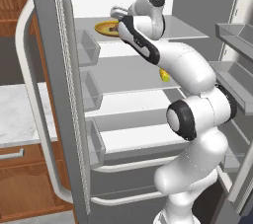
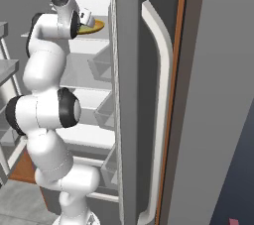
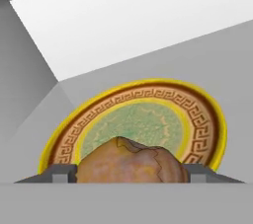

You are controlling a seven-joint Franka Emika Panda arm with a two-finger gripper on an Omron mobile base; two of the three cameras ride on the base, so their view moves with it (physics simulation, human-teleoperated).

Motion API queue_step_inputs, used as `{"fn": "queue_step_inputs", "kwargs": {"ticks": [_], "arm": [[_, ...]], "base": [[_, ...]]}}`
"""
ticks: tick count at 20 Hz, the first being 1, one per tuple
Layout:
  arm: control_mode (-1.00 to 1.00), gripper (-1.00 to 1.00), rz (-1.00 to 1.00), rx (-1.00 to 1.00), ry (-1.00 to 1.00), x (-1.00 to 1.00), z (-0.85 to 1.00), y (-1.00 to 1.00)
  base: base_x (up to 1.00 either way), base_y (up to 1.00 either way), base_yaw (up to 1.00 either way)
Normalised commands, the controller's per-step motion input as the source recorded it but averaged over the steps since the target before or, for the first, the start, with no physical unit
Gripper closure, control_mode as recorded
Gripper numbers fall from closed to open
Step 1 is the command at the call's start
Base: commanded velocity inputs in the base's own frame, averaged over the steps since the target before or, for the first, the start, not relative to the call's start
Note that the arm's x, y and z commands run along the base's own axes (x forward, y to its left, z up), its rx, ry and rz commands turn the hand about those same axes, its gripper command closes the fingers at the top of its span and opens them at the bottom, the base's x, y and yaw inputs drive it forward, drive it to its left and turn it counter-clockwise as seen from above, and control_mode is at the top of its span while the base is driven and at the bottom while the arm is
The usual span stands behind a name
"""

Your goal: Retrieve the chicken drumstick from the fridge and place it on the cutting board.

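Arm reaching into the open fridge, top shelf.
I see the chicken drumstick between my jaws on the yellow plate; grip unclear.

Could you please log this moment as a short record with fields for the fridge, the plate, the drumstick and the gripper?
fridge: doors open, arm reaching to the top shelf
yellow plate: flat on the top shelf, patterned rim
chicken drumstick: on the plate's near side, between the fingertips
gripper: low over the plate, a fingertip at each side of the drumstick; whether it is clamped cannot be told
small yellow item: on a lower shelf
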Motion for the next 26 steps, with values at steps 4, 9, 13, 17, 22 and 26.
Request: {"fn": "queue_step_inputs", "kwargs": {"ticks": [4,9,13,17,22,26], "arm": [[-1.00,1.00,-0.02,0.00,-0.03,-0.44,0.34,-0.01],[-1.00,1.00,-0.04,0.00,0.00,-0.40,0.35,-0.02],[-1.00,1.00,-0.04,0.00,0.00,-0.57,0.19,-0.06],[-1.00,1.00,-0.03,0.00,-0.08,-0.78,-0.11,-0.09],[-1.00,1.00,-0.04,0.00,-0.10,-0.87,-0.15,-0.19],[-1.00,1.00,-0.06,0.00,-0.01,-0.90,0.00,-0.29]], "base": [[0.00,0.00,0.00],[0.00,0.00,0.00],[0.00,0.00,0.00],[0.00,0.00,0.00],[0.00,0.00,0.00],[0.00,0.00,0.00]]}}
